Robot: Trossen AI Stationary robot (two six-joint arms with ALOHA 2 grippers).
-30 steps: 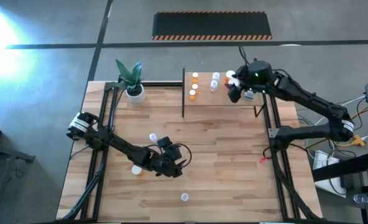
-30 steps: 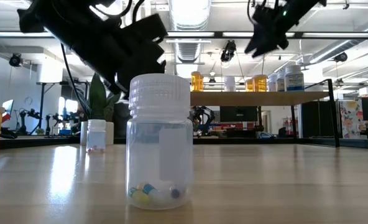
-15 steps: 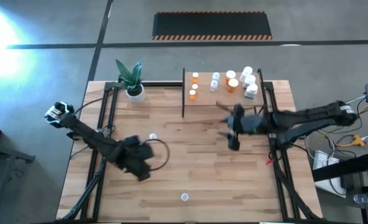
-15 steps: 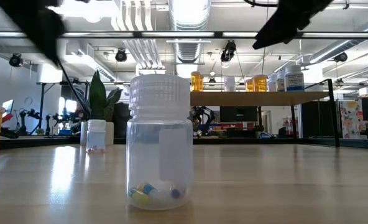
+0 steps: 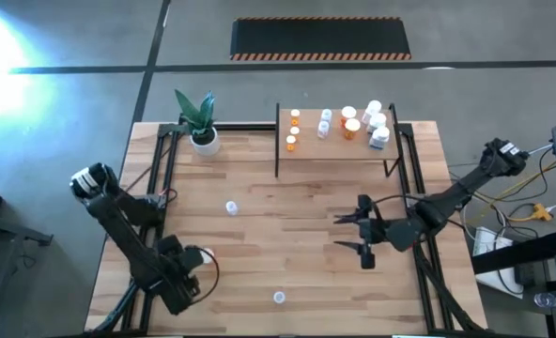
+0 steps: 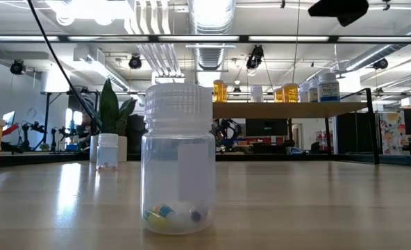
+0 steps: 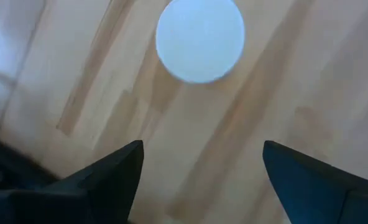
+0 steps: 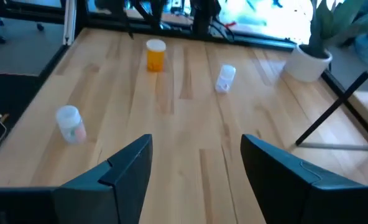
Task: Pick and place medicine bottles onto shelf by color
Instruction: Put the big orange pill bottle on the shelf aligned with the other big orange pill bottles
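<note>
- Left gripper (image 5: 195,270) of mine hangs wide open, empty, above an orange bottle's white cap (image 7: 200,40) at the table's seven o'clock.
- Right gripper (image 5: 346,233) spreads open, empty, at four o'clock.
- Shelf (image 5: 334,145) at one o'clock carries sorted bottles (image 5: 351,124).

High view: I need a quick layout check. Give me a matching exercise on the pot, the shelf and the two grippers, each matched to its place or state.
Things:
1. pot
2. shelf
3. right gripper
4. left gripper

Places or states:
a. open, facing a white cap at the front left
b. back left corner of the table
c. open and empty, right of the table's middle
d. back right, holding bottles

Pairs: 1-b, 2-d, 3-c, 4-a
</note>
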